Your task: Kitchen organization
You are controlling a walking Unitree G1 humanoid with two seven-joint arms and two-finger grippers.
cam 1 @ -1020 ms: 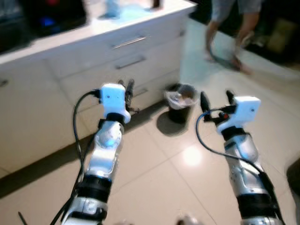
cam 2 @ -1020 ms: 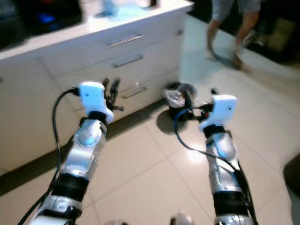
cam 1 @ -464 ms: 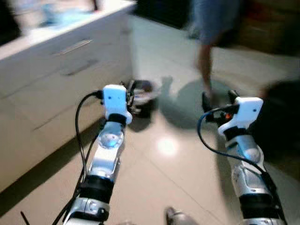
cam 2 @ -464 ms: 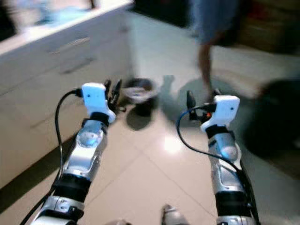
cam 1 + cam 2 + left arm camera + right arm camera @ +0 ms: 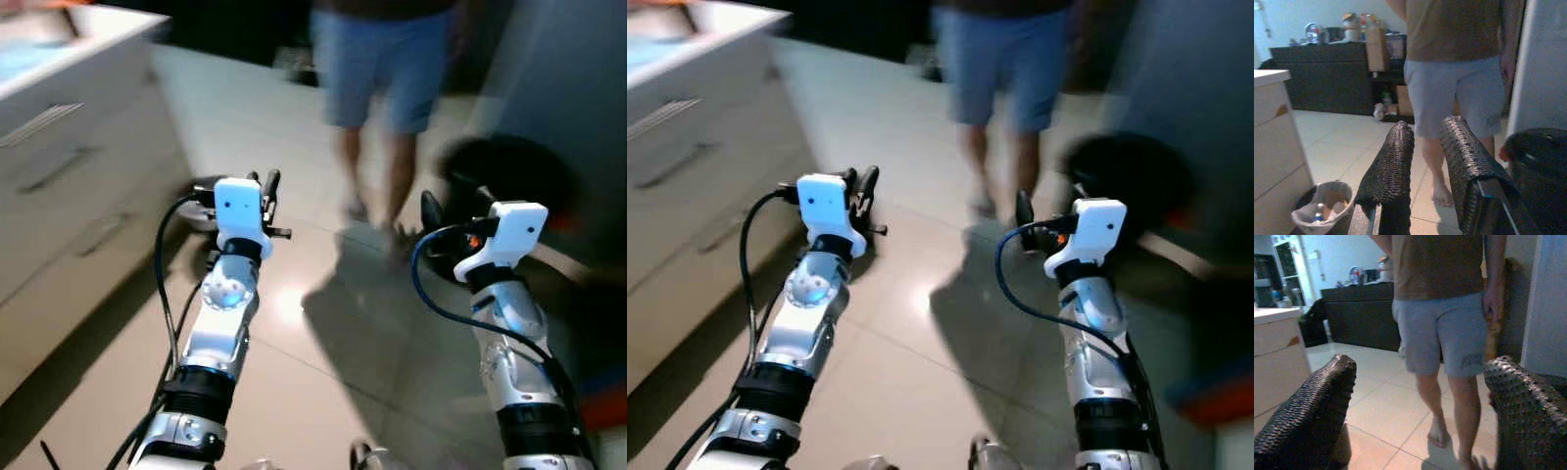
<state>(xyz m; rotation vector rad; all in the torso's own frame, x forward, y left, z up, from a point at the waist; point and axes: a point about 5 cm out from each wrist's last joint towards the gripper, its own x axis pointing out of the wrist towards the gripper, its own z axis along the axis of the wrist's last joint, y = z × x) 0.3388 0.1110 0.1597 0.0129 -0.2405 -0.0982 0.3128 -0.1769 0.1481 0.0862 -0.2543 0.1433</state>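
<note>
Closest to me, both my arms are raised at chest height over the pale tiled floor [image 5: 294,392], carrying nothing. My left gripper [image 5: 1425,171] has its two black fingers drawn near together with only a narrow gap and nothing between them; my right gripper [image 5: 1415,396] stands spread wide, also empty. Just past my left wrist, at the foot of the white drawer cabinet [image 5: 59,166], sits a small black waste bin [image 5: 1322,208] lined with a thin plastic bag, some scraps inside. For tidying a kitchen I judge that bin a likely thing to handle: light, with a stiff rim but a soft, slippery liner that would tear or slide if I pinched it alone, so I would take the rim itself, one finger inside and one outside. On my right, near the wall, is a larger dark round bin [image 5: 505,181], though blur leaves me unsure of its exact form. Farther off, a barefoot person in blue shorts [image 5: 387,73] stands on the tiles, and behind them a dark sideboard [image 5: 1322,73] holds jars and a small fan.
</note>
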